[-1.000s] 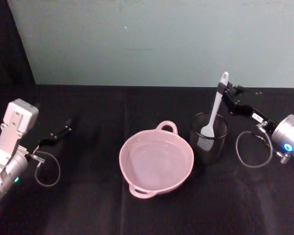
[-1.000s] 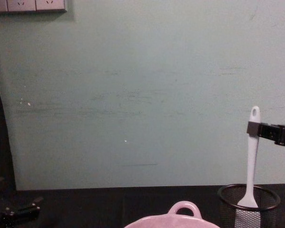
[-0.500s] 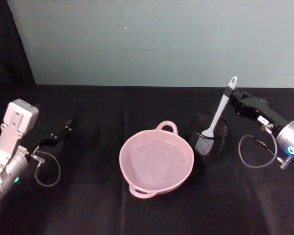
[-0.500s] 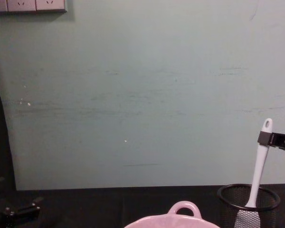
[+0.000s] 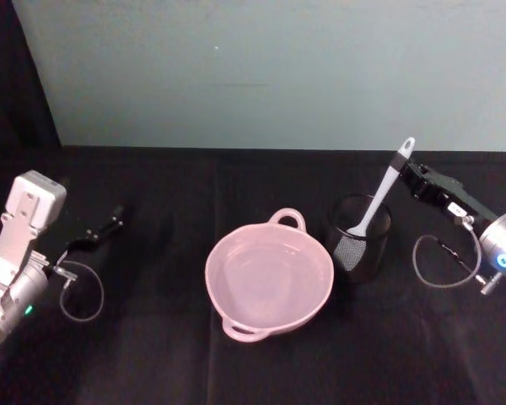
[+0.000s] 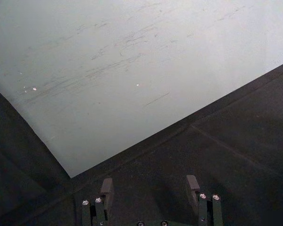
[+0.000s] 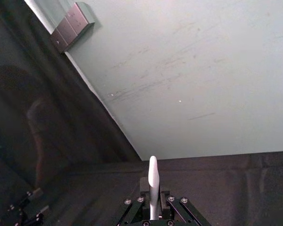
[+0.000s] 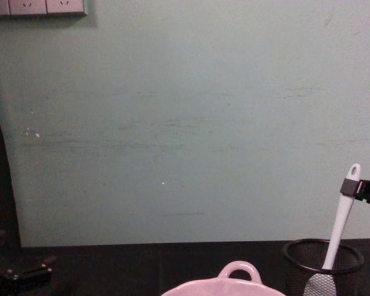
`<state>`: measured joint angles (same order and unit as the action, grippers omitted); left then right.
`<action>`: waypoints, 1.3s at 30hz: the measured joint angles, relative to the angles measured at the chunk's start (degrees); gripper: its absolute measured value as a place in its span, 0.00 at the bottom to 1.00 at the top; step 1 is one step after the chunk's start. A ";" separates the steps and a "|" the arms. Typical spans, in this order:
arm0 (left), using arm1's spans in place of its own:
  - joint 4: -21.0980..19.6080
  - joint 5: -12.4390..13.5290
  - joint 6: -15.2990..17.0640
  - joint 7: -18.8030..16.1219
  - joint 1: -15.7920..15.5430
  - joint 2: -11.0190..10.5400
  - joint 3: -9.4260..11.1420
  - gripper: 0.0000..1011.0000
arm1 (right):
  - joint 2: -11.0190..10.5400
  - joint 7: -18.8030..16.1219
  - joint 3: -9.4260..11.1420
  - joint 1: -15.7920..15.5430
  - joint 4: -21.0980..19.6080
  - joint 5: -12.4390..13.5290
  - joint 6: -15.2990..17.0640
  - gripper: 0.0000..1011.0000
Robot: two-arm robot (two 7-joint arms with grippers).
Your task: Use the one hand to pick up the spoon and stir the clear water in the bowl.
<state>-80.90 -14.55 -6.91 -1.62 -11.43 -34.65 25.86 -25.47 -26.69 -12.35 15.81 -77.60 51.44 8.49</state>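
1. Now we see the right gripper (image 5: 410, 171) closed on the spoon (image 5: 382, 193), pinching the thin handle just under the hole at its end. It sits at about 2 o'clock from the bowl (image 5: 268, 274).

2. We find the spoon tilted, with the handle leaning out toward the gripper. The flat blade is down inside the black mesh cup (image 5: 359, 239). In the chest view the spoon (image 8: 341, 220) shows the same lean, and the blade stays below the rim of the cup (image 8: 322, 265).

3. We think the grip is so high on the handle so that the long lower part stays free. That part can then reach into the water while the gripper keeps dry.

4. The pink bowl stands in the middle of the black table (image 5: 152, 337), just beside the cup, which is at its 3 o'clock. One loop handle points to 12 o'clock and the other to about 7 o'clock. The water inside is clear.

5. We judge that the spoon is being put back, because it has been lowered into the cup.

6. The left gripper (image 6: 150, 201) rests idle and open at about 9 o'clock, well apart from the bowl, holding nothing.
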 joint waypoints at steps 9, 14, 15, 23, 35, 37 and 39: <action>0.00 0.00 0.00 0.00 0.00 0.00 0.00 0.99 | -0.64 -3.75 -1.66 3.01 4.78 3.12 1.94 0.15; 0.00 0.00 0.00 0.00 0.00 0.00 0.00 0.99 | -1.19 -4.90 -2.90 4.62 6.99 4.38 3.85 0.27; 0.00 0.00 0.00 0.00 0.00 0.00 0.00 0.99 | -1.27 -4.94 -3.08 4.81 7.31 4.55 4.14 0.31; 0.00 0.00 0.00 0.00 0.00 0.00 0.00 0.99 | -2.11 -4.60 -3.89 5.18 8.27 5.88 4.76 0.59; 0.00 0.00 0.00 0.00 0.00 0.00 0.00 0.99 | -5.94 -1.32 -5.33 2.40 3.78 4.44 2.61 0.92; 0.00 0.00 0.00 0.00 0.00 0.00 0.00 0.99 | -7.64 0.60 -5.82 1.26 0.93 2.52 1.92 0.96; 0.00 0.00 0.00 0.00 0.00 0.00 0.00 0.99 | -8.91 2.07 -6.13 0.39 -1.14 0.87 1.42 0.99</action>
<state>-80.90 -14.55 -6.91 -1.62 -11.43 -34.64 25.86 -34.38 -24.63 -18.48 16.21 -78.74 52.31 9.91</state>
